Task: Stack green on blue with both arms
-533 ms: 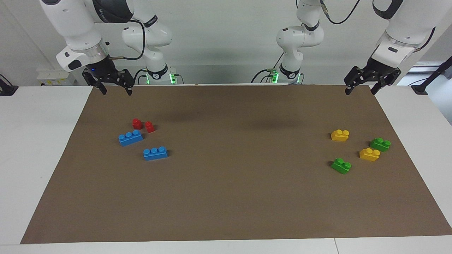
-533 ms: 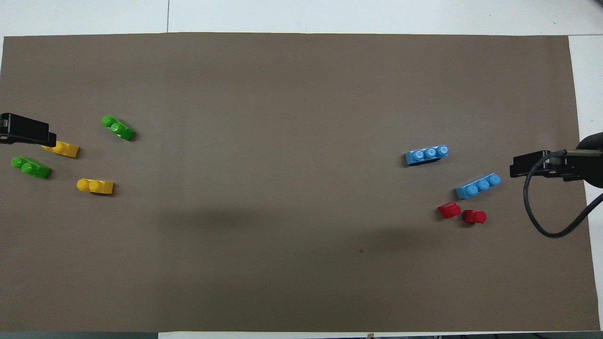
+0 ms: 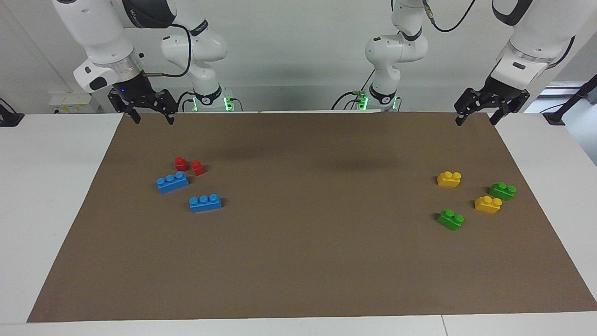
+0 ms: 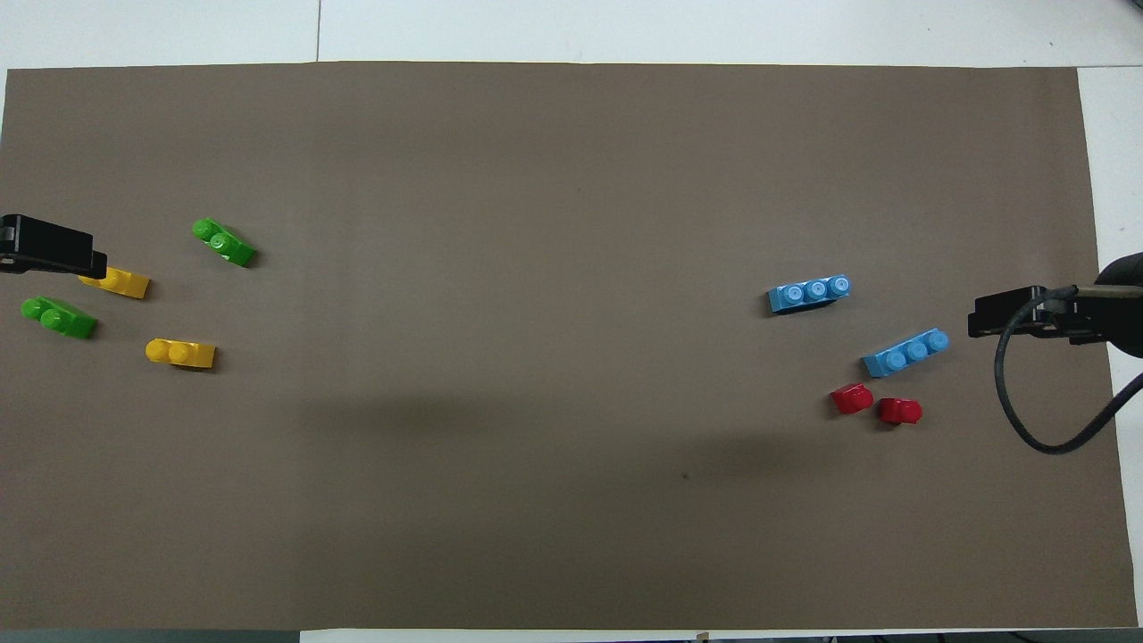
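Both arms are waiting high at the robots' edge of the brown mat (image 3: 298, 261), the left gripper (image 3: 476, 116) and the right gripper (image 3: 148, 116) each hanging with jaws spread wide and holding nothing. Below and ahead of the left jaws, the two small bright green two-stud plastic bricks (image 3: 502, 191) (image 3: 450, 219) are lying among two yellow two-stud bricks (image 3: 449, 178), so the left arm is the nearer one for green. Likewise ahead of the right jaws, past two small red one-stud bricks (image 3: 189, 165), the two long blue three-stud plastic bricks (image 3: 172, 182) (image 3: 205, 203) are lying with their long axes roughly along the table's length, the mat's middle between the groups being the likely meeting place.
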Controlling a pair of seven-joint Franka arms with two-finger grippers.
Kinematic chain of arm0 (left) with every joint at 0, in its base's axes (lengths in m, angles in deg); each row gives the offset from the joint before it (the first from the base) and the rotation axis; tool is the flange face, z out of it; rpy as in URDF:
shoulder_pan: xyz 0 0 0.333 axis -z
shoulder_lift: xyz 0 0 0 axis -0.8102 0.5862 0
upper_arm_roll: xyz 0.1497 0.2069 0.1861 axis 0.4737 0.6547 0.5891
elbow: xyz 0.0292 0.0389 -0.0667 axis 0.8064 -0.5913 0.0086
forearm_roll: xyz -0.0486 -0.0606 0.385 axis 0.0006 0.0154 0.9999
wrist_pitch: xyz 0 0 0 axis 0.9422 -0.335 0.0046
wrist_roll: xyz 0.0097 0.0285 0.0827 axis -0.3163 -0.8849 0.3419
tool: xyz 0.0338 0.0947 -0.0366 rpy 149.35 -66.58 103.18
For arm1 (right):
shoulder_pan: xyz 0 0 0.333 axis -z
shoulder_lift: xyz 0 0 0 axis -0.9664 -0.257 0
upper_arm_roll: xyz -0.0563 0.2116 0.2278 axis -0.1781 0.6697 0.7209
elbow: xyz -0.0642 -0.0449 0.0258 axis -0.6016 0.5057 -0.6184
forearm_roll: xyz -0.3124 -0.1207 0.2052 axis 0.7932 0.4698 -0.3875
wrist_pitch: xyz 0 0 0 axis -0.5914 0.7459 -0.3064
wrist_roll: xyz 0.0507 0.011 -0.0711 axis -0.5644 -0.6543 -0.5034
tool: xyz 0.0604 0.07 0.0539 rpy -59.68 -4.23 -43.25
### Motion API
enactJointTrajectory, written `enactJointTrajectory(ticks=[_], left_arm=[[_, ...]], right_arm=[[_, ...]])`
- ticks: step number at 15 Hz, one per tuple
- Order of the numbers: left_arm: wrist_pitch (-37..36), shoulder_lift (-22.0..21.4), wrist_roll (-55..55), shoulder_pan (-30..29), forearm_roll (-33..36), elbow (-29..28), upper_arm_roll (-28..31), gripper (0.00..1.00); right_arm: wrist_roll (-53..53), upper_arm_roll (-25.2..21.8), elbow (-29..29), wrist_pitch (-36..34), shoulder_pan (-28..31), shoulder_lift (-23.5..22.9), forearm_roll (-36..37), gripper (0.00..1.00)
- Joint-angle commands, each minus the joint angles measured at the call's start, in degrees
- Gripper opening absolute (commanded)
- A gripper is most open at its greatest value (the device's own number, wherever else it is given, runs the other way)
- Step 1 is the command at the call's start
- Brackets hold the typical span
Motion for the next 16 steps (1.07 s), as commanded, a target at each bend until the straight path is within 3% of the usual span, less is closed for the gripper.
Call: enactJointTrajectory(ticks=[1,3,6,8,12,16], left_arm=[[0.33,-1.61,-0.65,0.22,0.84,-1.88,0.03,1.0],[0.42,-1.61,-0.65,0.22,0.84,-1.88,0.12,1.0],[1.03,-1.7,-0.22,0.13,0.84,-2.23,0.12,1.0],[3.22,-2.58,0.31,0.05,0.75,-4.16,0.21,1.0],[8.15,-4.42,5.84,-0.39,0.57,-9.43,0.12,1.0],[14.03,-3.81,11.54,-0.57,0.57,-12.68,0.21,1.0]], right_arm=[[-6.24,-0.04,-1.14,3.24,0.47,0.66,0.47,0.97],[-18.89,0.05,-0.7,5.88,0.38,-0.83,-0.5,0.94],[-29.82,0.05,-0.08,8.7,0.47,-3.82,-3.65,0.88],[-36.85,-0.13,0.44,10.2,1.78,-6.54,-9.34,0.85],[-41.71,-0.22,2.99,10.38,6.61,-13.31,-21.92,0.85],[-41.89,-0.13,2.99,10.29,8.12,-17.18,-25.29,0.92]])
